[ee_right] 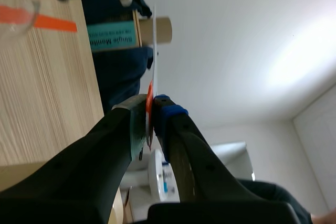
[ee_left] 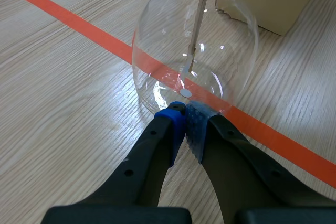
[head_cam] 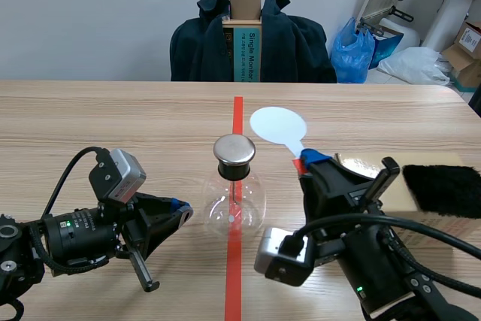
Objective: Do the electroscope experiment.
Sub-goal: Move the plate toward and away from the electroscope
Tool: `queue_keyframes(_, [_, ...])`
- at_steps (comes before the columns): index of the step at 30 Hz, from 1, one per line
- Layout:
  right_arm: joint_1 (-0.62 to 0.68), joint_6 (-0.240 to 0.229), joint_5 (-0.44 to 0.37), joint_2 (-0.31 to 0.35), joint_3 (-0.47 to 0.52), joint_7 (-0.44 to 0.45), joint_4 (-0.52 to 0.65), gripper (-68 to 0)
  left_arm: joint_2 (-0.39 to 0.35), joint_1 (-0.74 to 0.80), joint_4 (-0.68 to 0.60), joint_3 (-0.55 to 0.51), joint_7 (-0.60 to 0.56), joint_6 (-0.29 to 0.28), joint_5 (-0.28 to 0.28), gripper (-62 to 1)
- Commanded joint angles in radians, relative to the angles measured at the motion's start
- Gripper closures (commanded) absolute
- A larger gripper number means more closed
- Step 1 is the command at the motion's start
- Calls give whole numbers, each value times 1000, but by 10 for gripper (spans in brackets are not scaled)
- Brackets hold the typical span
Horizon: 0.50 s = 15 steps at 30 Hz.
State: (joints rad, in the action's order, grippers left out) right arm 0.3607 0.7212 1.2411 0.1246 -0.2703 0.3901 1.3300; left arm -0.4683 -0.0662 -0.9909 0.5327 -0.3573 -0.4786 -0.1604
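The electroscope, a round glass flask (head_cam: 234, 204) with a metal cap (head_cam: 234, 149) and a thin rod inside, stands on the red tape line. My left gripper (head_cam: 180, 210) is shut on nothing, its tips right at the flask's (ee_left: 194, 51) base, where my left gripper (ee_left: 185, 109) points at the glass. My right gripper (head_cam: 308, 162) is shut on the red handle (ee_right: 149, 98) of a white round paddle (head_cam: 278, 124), held raised just right of the cap. In the right wrist view the paddle (ee_right: 154, 35) shows edge-on beyond my right gripper (ee_right: 151, 111).
A cardboard box (head_cam: 391, 204) with a black fur pad (head_cam: 443, 189) on top lies at the right, behind my right arm. A chair draped with a dark jacket (head_cam: 203, 43) stands past the table's far edge.
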Motion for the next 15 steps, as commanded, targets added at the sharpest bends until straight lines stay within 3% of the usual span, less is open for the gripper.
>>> queue_keyframes(1, [-11,11,-7,5,2,-32,18,-7,2,-3,-24,-4,-20,-2,-6,-30])
queue_keyframes(8, [-11,11,-7,5,2,-167,18,-7,2,-3,-24,-4,-20,-2,-6,-30])
queue_keyframes(15, [-11,11,-7,5,2,-185,18,-8,2,-3,-24,-4,-20,-2,-6,-30])
